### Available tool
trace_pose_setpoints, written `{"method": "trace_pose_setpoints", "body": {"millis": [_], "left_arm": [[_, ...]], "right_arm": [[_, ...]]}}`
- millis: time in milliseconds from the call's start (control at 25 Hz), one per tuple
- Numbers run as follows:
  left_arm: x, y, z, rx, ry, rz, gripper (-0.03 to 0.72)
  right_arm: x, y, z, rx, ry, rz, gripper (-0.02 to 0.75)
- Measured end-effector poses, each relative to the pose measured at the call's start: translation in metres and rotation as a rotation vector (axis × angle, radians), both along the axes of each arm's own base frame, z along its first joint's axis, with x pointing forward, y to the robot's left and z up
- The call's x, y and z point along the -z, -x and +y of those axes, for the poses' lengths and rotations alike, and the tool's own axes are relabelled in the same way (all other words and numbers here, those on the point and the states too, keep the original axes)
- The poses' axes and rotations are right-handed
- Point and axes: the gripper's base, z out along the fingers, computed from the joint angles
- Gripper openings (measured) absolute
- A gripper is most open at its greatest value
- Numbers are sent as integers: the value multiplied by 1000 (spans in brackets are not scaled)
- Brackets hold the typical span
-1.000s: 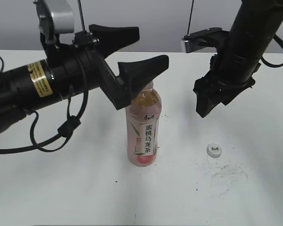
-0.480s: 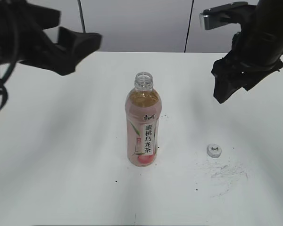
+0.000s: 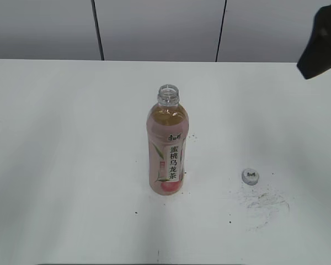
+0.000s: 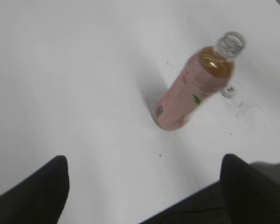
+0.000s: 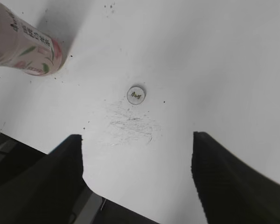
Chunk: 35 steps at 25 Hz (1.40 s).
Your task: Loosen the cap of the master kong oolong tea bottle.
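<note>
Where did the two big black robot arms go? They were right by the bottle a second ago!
Both arms pulled back and out to the sides. The left gripper and right gripper hang open, holding nothing. The slim clear tea bottle with the pink label stayed upright and uncapped; the small white ribbed cap stayed on the table.

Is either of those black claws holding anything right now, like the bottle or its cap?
No. Both grippers are open and empty. The bottle stands alone, uncapped, and the cap lies on the table beside it.
</note>
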Motion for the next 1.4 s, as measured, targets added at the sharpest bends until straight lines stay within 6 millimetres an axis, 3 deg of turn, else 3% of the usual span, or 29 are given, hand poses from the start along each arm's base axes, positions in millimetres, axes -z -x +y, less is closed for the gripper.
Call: {"method": "trace_pose_setpoints", "body": {"millis": [200, 440, 600, 800, 1000, 1400], "left_arm": [[-5, 58, 33, 56, -62, -29, 585], [4, 106, 65, 65, -132, -106, 584], [20, 116, 71, 67, -119, -148, 573], [25, 110, 67, 64, -87, -224, 560], [27, 107, 66, 64, -80, -242, 552], [27, 106, 66, 65, -88, -250, 532]], "right_arm": [[-17, 53, -21, 32, -49, -77, 544], [6, 130, -52, 38, -70, -120, 544], [32, 179, -72, 38, -95, -175, 544], [60, 220, -89, 37, -136, -271, 544], [83, 235, -95, 42, -189, -395, 544], [83, 236, -95, 44, -205, -438, 544]]}}
